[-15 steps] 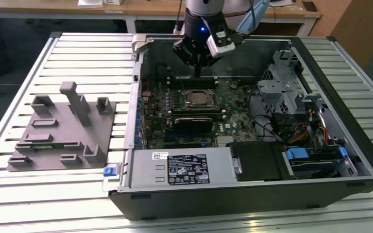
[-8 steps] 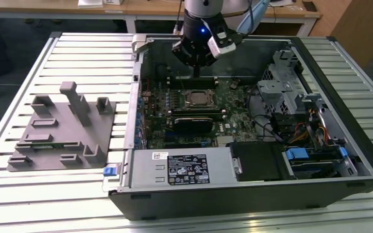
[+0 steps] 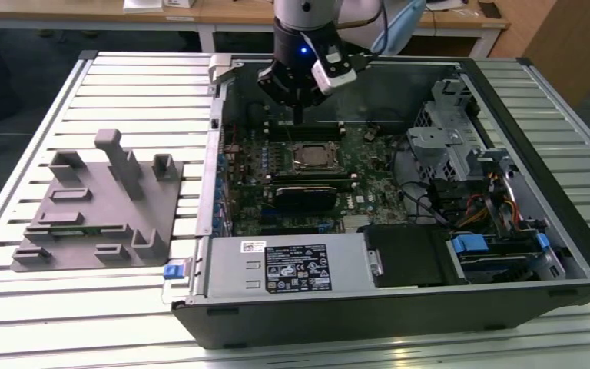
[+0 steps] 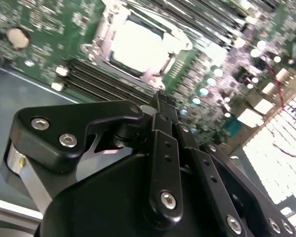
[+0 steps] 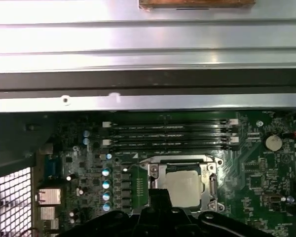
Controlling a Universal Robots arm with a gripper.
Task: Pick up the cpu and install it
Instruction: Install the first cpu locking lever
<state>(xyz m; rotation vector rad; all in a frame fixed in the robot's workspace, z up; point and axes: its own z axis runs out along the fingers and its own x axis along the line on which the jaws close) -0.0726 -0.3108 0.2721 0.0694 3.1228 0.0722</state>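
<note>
The cpu [image 3: 313,157] lies flat in the metal-framed socket [image 3: 293,147] on the green motherboard inside the open computer case. Its pale silvery top shows in both wrist views [image 5: 184,186] [image 4: 137,45], with the socket frame [image 5: 154,170] around it. My gripper [image 3: 300,120] hangs above the board just beyond the socket, over the memory slots, and is clear of the chip. The black fingers [image 4: 161,106] are closed together with nothing between them. In the first wrist view the gripper tip [image 5: 158,196] overlaps the socket's edge.
A grey fixture [image 3: 101,200] with upright posts sits on the slatted table at the exterior view's left. In the case, a labelled power supply [image 3: 285,265] is at the front, a drive cage [image 3: 459,138] and cables on the exterior view's right, and memory slots [image 5: 167,136] near the case wall [image 5: 148,79].
</note>
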